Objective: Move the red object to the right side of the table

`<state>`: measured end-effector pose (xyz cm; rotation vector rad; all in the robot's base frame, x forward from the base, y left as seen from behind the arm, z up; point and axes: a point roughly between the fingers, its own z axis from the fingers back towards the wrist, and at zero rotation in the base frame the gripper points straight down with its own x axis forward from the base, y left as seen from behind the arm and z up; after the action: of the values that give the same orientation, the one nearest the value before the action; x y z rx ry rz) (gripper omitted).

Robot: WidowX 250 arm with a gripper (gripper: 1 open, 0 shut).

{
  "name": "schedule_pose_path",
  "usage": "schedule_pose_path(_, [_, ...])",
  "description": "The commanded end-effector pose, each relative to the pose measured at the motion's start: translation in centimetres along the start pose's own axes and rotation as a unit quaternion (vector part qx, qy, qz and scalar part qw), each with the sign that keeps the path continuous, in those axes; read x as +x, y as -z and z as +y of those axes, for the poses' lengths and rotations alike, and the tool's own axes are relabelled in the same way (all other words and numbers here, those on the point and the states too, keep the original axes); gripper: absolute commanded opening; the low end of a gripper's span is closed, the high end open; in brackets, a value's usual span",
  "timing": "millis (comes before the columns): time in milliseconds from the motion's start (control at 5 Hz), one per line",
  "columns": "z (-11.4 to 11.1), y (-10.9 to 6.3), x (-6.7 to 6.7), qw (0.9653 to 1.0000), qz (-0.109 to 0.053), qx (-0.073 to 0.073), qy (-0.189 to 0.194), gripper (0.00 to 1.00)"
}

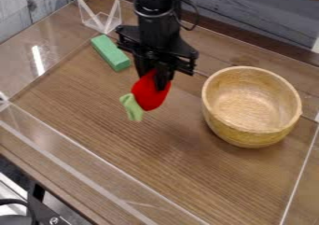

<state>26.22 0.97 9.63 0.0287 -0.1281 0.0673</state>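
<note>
The red object (149,94), a small bright red oval toy with a light green leafy stub at its lower left end, hangs above the wood-grain table (187,163) near its middle. My gripper (159,79) points straight down and is shut on the toy's upper part, its black fingers on either side of it. The toy's top is hidden between the fingers. The toy hangs left of the wooden bowl.
A wooden bowl (252,104) stands at the right of the table. A plain green rectangular block (110,52) lies at the back left, behind the gripper. Low clear acrylic walls (75,177) edge the tabletop.
</note>
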Motion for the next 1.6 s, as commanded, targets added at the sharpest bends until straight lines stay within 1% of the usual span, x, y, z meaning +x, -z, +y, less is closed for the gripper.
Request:
schedule_pose_path(0, [0.5,-0.4,0.2,0.9992,-0.021,0.012,-0.031,0.00])
schedule_pose_path(400, [1.4,1.2,0.1,0.9968,-0.015,0.026,-0.075,0.00])
schedule_pose_path(600, [1.5,1.4,0.2,0.9954,-0.013,0.031,-0.089,0.00])
schedule_pose_path(800, [-1.2,1.2,-0.7,0.9998,-0.012,0.014,-0.012,0.00])
schedule_pose_path(1000, [-4.7,1.9,-1.4,0.9983,-0.010,-0.002,0.057,0.00])
schedule_pose_path(1200, [-7.6,2.6,-2.3,0.9943,-0.005,-0.017,0.105,0.00])
schedule_pose_path(1400, [-8.4,3.6,-2.4,0.9912,0.000,-0.023,0.130,0.00])
